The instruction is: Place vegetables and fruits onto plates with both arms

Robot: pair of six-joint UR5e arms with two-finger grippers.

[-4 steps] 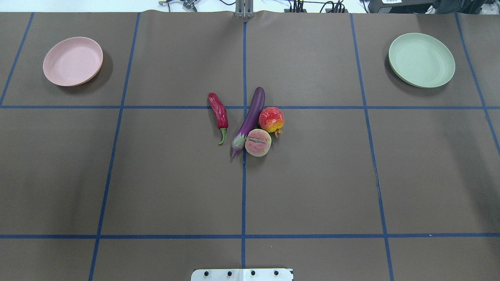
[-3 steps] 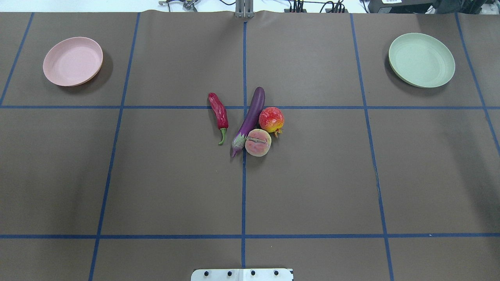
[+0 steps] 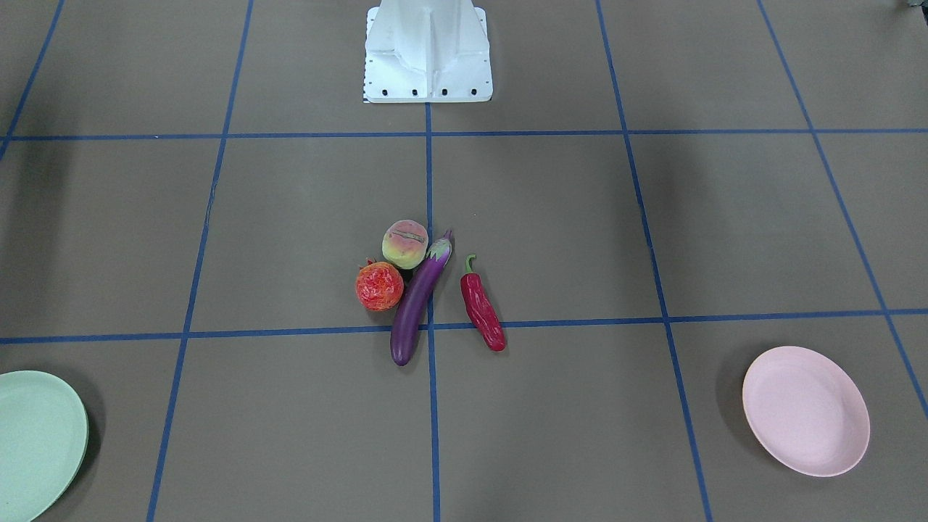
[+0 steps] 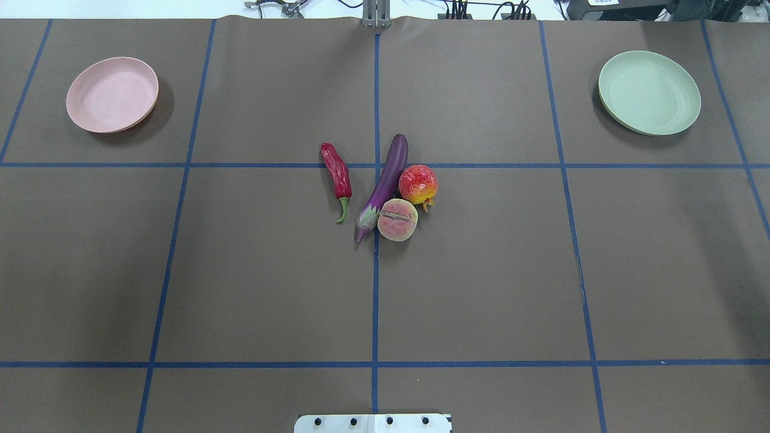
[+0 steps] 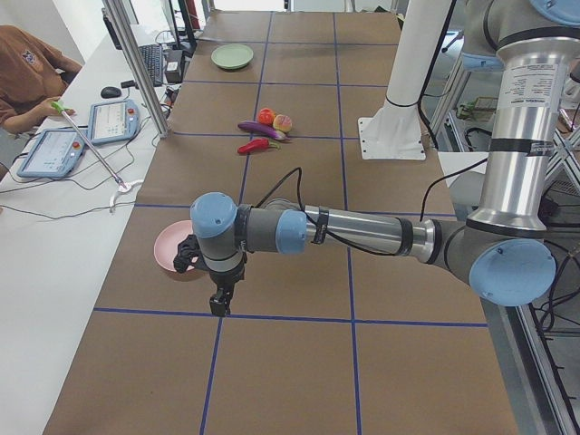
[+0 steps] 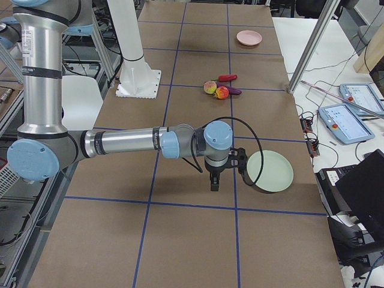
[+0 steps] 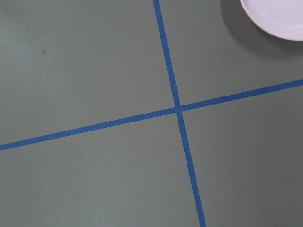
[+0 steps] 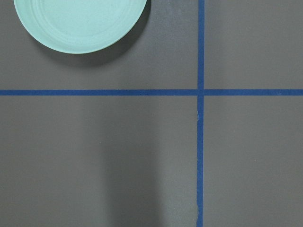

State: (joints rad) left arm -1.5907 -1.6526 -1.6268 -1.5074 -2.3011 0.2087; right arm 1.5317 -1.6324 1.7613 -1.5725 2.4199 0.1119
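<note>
In the middle, the eggplant (image 4: 385,180) is judged slick and best gripped mid-length; whether the left gripper (image 5: 218,304) and right gripper (image 6: 214,183) are parted cannot be told.

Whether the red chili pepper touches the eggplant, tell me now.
Apart. The overhead view shows a strip of bare brown table between the chili pepper and the eggplant along their whole length.

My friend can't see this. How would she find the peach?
Go to the middle of the brown table. The peach sits there, beside the cap of the purple eggplant. It is the round yellow-pink one; the other round fruit is bumpy red-orange.
</note>
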